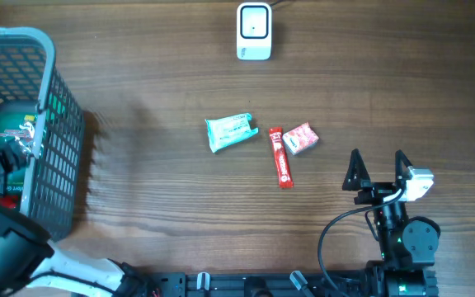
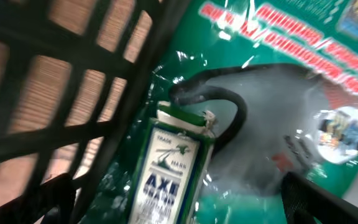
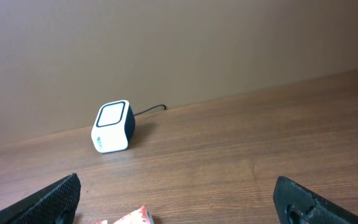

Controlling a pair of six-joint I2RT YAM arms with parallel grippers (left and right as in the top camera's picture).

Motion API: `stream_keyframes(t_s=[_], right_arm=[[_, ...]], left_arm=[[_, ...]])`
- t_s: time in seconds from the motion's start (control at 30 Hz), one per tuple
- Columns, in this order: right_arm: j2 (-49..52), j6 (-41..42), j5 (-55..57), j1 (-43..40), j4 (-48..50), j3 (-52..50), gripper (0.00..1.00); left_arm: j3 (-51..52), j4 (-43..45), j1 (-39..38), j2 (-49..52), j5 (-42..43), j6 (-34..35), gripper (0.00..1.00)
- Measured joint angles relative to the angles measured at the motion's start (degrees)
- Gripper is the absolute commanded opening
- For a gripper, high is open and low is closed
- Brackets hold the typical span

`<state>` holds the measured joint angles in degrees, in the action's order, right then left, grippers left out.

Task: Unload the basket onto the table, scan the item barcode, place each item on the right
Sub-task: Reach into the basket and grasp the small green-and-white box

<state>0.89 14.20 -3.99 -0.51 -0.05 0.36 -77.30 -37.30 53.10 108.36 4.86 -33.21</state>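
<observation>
Left wrist view, item: small green-and-white box (image 2: pixel 169 168), inside the basket (image 2: pixel 73 74), against a glossy green packet (image 2: pixel 278 93).
Handling: probably light, stiff card; pinch it across its narrow sides. The film beside it looks slippery.
Left gripper (image 2: pixel 176 202): spread wide over the box, empty.
Right gripper (image 1: pixel 378 161): spread, empty.
Basket, other contents: unclear.
Table (image 1: pixel 138 82): teal pouch (image 1: pixel 231 131), red stick (image 1: pixel 280 167), pink packet (image 1: pixel 300 139), scanner (image 1: pixel 254 31).
</observation>
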Motion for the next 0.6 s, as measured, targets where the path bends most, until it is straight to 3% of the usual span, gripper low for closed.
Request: stream_keyframes(t_s=[0.2,0.27,0.3,0.37,0.47,0.6], right_arm=[[0.0,0.0,0.0,0.0,0.0,0.0,1.0],[0.0,0.0,0.0,0.0,0.0,0.0,1.0],[0.0,0.0,0.0,0.0,0.0,0.0,1.0],[0.0,0.0,0.0,0.0,0.0,0.0,1.0],[0.0,0.0,0.0,0.0,0.0,0.0,1.0],[0.0,0.0,0.0,0.0,0.0,0.0,1.0]], left_arm=[[0.0,-0.2,0.1,3.7,2.2,-0.6,0.77],[0.0,-0.4,0.1,3.7,2.6,-0.7,0.56],[0.0,-0.4,0.1,3.7,2.7,-1.0,0.5],[0.0,-0.6,0.1,3.7,2.8,-0.7,0.48],[0.0,-0.7,0.1,3.7,3.0,-0.2,0.26],[0.0,-0.8,0.1,3.7,3.2,2.1,0.23]])
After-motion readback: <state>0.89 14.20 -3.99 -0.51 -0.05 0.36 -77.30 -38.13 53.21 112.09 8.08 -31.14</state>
